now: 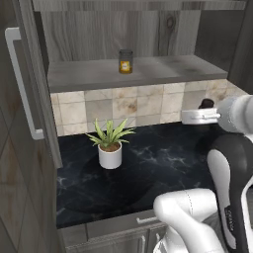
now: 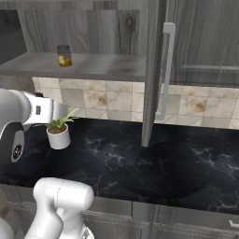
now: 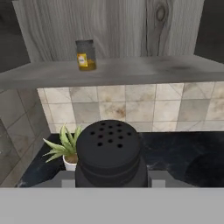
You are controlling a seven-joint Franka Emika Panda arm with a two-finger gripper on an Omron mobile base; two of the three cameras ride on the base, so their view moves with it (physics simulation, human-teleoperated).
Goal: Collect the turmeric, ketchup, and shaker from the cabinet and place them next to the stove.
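The hand (image 3: 111,181) was clenched on the small dark grey-black shaker with a perforated rounded top (image 3: 110,153), carrying it above the black marble worktop (image 1: 163,163), well clear of the grey woodgrain wall cabinet (image 1: 123,29) with its door swung open. The short glass jar of yellow-orange turmeric with a dark lid (image 1: 125,62) stood upright on the grey cabinet shelf (image 1: 163,69), towards its front edge. A small white pot with a green spiky plant (image 1: 110,148) sat on the worktop below it.

The risk, as I judged it, lay in the carry: the shaker's smooth round body could slip or tilt between the fingers if the arm swung sharply, and a low sweep could clip the plant or the open door's long silver bar handle (image 2: 166,70).

The shaker hid the fingertips in the hand view, so exactly how the pads sat on it could not be made out. In the left base view the shaker showed just as a dark knob beyond the wrist. The stove and the ketchup lay outside all three views.
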